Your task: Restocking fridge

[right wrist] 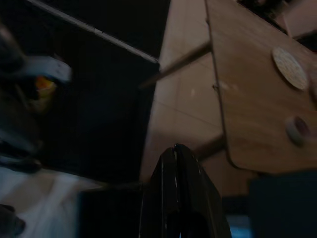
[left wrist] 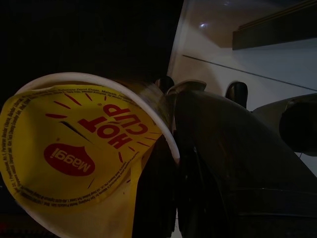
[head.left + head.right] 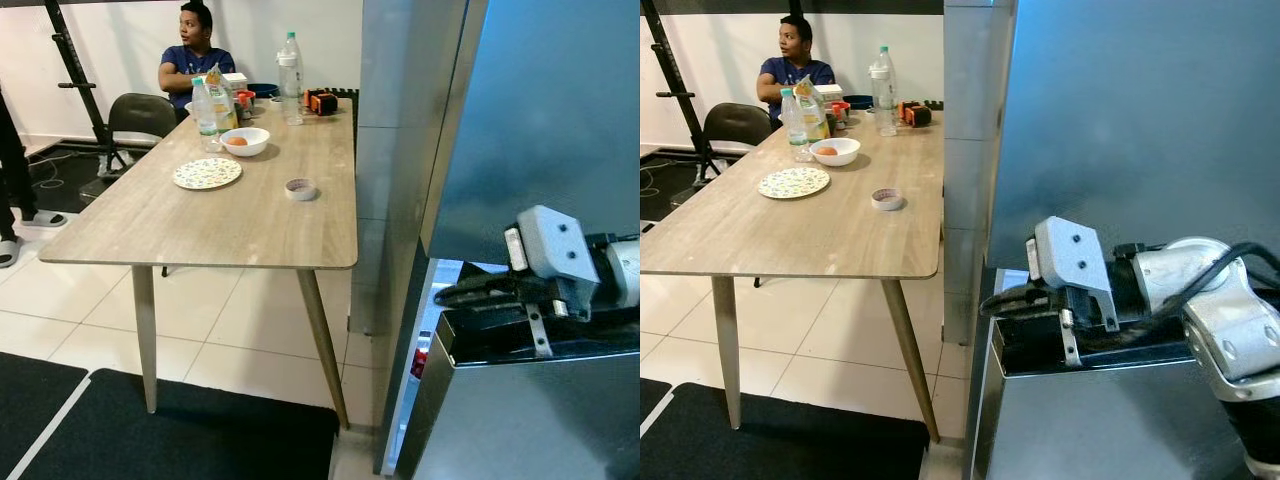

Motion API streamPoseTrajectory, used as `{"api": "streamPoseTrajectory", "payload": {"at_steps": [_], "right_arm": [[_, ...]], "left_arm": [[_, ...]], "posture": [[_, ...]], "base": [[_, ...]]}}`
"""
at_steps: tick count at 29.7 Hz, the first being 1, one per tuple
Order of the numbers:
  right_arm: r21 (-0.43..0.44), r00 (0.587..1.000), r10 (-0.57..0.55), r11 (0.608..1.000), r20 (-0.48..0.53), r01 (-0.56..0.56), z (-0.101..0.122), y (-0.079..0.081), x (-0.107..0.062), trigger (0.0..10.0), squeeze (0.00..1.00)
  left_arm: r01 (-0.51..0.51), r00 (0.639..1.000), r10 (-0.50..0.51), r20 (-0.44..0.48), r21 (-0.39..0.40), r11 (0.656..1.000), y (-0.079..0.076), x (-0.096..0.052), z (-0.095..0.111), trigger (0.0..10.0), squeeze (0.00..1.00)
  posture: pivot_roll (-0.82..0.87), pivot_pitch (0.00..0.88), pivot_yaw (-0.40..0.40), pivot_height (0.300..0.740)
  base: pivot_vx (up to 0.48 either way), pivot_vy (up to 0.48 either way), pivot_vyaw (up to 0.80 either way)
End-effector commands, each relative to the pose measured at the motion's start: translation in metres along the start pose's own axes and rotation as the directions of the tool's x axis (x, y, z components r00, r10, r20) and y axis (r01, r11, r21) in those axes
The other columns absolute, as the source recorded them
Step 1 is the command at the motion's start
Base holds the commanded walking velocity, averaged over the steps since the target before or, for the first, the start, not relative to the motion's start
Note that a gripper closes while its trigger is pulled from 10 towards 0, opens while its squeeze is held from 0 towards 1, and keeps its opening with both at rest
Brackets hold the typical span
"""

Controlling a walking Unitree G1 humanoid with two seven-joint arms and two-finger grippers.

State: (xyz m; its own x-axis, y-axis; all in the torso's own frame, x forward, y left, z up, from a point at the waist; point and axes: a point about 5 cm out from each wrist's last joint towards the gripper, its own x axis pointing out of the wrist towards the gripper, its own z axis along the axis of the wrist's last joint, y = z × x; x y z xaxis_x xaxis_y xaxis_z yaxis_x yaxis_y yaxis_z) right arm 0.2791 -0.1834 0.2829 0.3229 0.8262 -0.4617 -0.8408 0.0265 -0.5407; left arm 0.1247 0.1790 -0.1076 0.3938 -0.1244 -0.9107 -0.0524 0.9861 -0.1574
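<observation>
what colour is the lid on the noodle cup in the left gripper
Yellow, with red "Hot Cup" lettering and a red Maggi logo on the noodle cup; clearest in the left wrist view.

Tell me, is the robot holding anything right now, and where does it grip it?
The left gripper holds a noodle cup, its fingers clamped at the cup's rim beside the yellow lid. The right gripper is shut and holds nothing, reaching in at the fridge door.

Head views bright and sharp; both wrist views dim, slightly blurred.

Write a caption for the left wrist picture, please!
Left gripper holding a yellow-lidded Maggi Hot Cup in dim light.
</observation>
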Motion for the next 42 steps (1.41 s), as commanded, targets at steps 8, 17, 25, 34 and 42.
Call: {"api": "streamPoseTrajectory", "payload": {"at_steps": [8, 17, 25, 34, 42], "right_arm": [[-0.054, 0.982, -0.031, 0.998, -0.187, 0.021, -0.02, -0.006, 0.009, 10.0, 0.0], [-0.051, 0.954, 0.095, 0.992, -0.285, -0.114, -0.029, 0.008, 0.0, 10.0, 0.0], [-0.024, 0.93, 0.183, 0.979, -0.319, -0.2, -0.029, 0.014, -0.02, 10.0, 0.0], [-0.077, 0.971, 0.159, 0.982, -0.177, -0.175, -0.007, 0.009, -0.029, 10.0, 0.0], [-0.068, 0.984, 0.125, 0.991, 0.123, -0.118, 0.011, 0.012, 0.002, 10.0, 0.0]], "left_arm": [[-0.003, 0.998, 0.002, -0.059, -0.006, 1.0, -0.001, -0.001, -0.015, 10.0, 0.0], [-0.002, 0.998, 0.001, -0.059, -0.008, 1.0, -0.001, -0.001, -0.016, 10.0, 0.0], [-0.003, 0.998, 0.003, -0.061, -0.004, 1.0, -0.001, -0.001, -0.016, 10.0, 0.0], [-0.007, 0.998, 0.007, -0.063, 0.005, 1.0, 0.001, -0.002, -0.017, 10.0, 0.0], [-0.009, 0.998, 0.01, -0.066, 0.01, 1.0, 0.002, -0.002, -0.017, 10.0, 0.0]], "posture": [[-0.11, 0.0, -0.015, 0.74], [-0.11, 0.0, -0.014, 0.74], [-0.11, 0.0, -0.011, 0.74], [-0.1, 0.0, -0.01, 0.74], [-0.11, 0.0, 0.002, 0.74]], "base": [[0.0, 0.0, 0.0], [0.0, 0.0, 0.0], [0.0, 0.0, 0.0], [0.0, 0.0, 0.0], [0.0, 0.0, 0.0]]}}
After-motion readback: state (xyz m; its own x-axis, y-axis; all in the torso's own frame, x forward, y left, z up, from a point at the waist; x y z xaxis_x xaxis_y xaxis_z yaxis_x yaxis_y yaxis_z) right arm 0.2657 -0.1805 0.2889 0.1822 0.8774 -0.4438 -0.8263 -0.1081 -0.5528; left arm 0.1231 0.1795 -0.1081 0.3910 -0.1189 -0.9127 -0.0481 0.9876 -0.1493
